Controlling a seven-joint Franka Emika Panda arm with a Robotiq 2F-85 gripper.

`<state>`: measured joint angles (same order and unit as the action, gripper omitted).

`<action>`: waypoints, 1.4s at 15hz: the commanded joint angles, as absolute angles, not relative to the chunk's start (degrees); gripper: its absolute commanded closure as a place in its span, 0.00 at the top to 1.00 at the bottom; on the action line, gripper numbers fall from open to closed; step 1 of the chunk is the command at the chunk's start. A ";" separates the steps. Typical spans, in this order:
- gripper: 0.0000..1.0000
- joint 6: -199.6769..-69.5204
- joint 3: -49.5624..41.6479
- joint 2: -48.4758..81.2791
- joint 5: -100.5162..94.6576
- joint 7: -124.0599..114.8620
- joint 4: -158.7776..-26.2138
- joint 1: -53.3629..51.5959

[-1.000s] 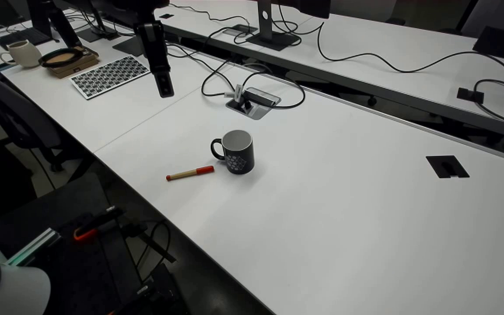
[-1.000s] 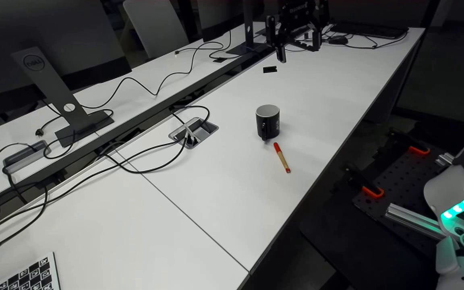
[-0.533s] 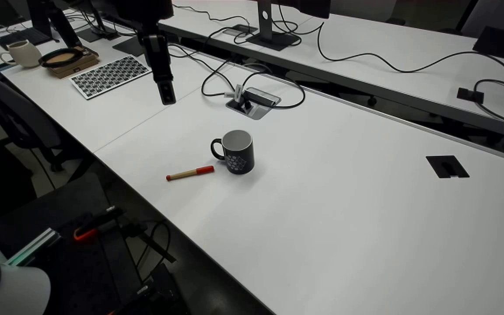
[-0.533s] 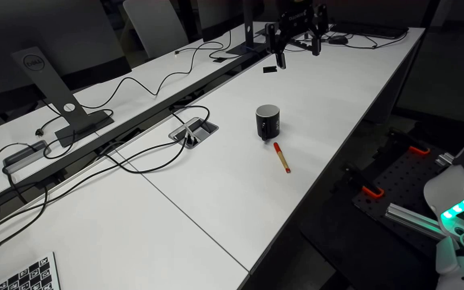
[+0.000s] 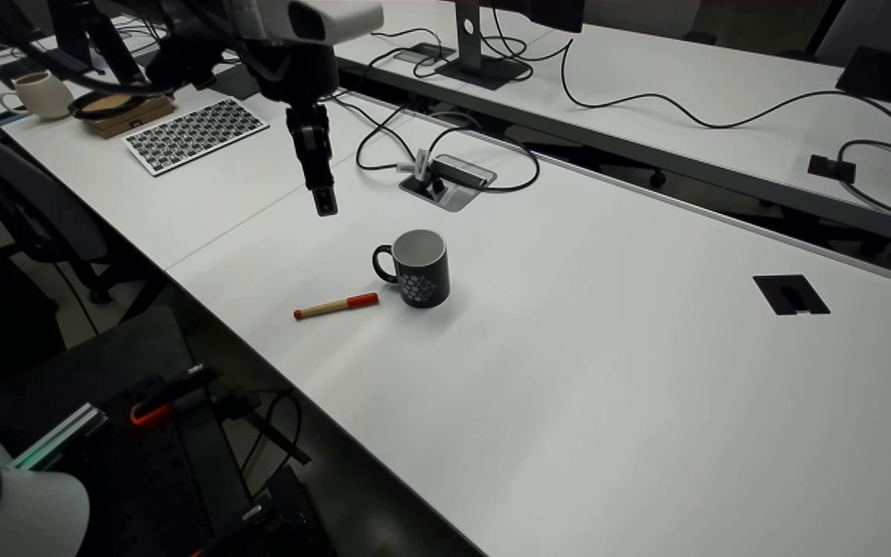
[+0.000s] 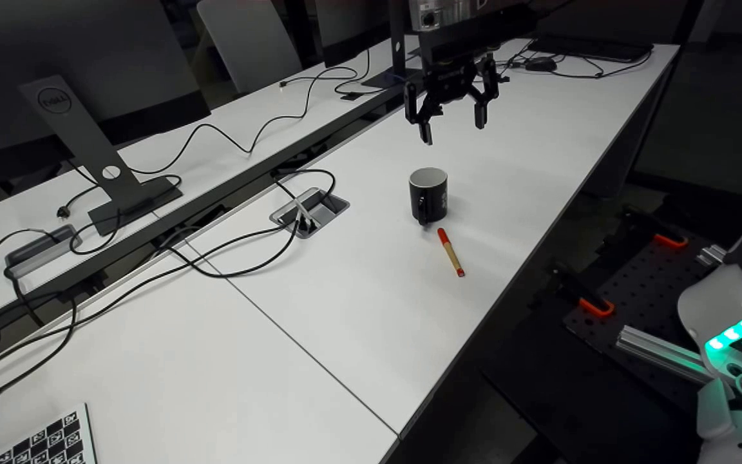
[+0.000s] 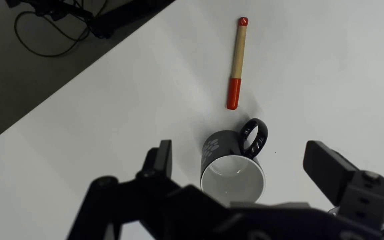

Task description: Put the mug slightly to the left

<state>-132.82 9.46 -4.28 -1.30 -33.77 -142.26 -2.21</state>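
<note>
Fingers (image 7: 325, 170): one pair, black, blunt-tipped, parted wide, released, nothing gripped. They belonged to a black two-fingered gripper (image 6: 453, 132), which hung tips-down in the upper part of the frame, right of centre, in an exterior view.

Task item: one dark grey-black cylindrical mug (image 5: 422, 275) with a side handle (image 7: 263, 136). Location: upright on a smooth white desk (image 5: 608, 371), near the centre of the frame in both exterior views; in the lower part of the wrist view, right of centre, it showed between the fingers but touched neither.

Handling, as judged: glazed ceramic by its sheen, so stiff, of modest weight, breakable under a knock and somewhat slippery along the wall. No contents were evident. Best hold seemed to be across the outer wall just under the rim, handle outside the grasp; in the wrist view the handle pointed to the upper right of the frame, seemingly off the direct line between the fingers.

Appearance: exterior dark; handle a glossy black loop; interior pale grey-white; rim edged thin and light; side bore a pale pattern (image 5: 417, 288) of rounded patches and fine linework.

Adjacent: one slim round stick (image 5: 336, 306), tan with red ends, lay left of the mug in an exterior view, just beside the handle, not touching.
</note>
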 commanded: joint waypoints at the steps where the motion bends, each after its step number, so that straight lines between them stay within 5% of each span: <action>1: 1.00 -136.14 9.22 0.88 1.32 -38.63 -141.25 -4.22; 21: 1.00 -147.16 8.00 10.73 11.39 -40.01 -140.43 -7.15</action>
<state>-144.34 8.65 8.00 8.93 -40.36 -141.51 -5.81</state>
